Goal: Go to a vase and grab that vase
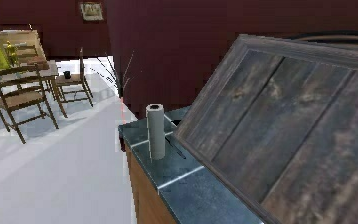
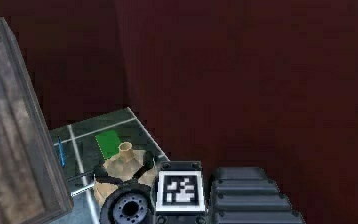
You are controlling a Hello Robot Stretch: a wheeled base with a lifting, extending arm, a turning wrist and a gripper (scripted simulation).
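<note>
Dark red walls are recorded in the forward view. A grey cylinder (image 1: pixel 155 130) is noted upright on a grey tiled tabletop (image 1: pixel 187 190) at 6 o'clock, a slatted wooden panel (image 1: pixel 287 120) at 3 o'clock and wooden chairs (image 1: pixel 22 95) at 10 o'clock. In the arm side view, a tan vase (image 2: pixel 125 160) is seen on the tabletop at 7 o'clock, with a green item (image 2: pixel 109 143) at its 11 o'clock. The jaws are found near the vase, beside a marker square (image 2: pixel 182 190); whether anything is gripped cannot be told.

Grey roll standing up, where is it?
In the forward view's middle, the grey roll stands on the tiled counter, just left of the slanted wooden panel; wooden chairs are farther left.
</note>
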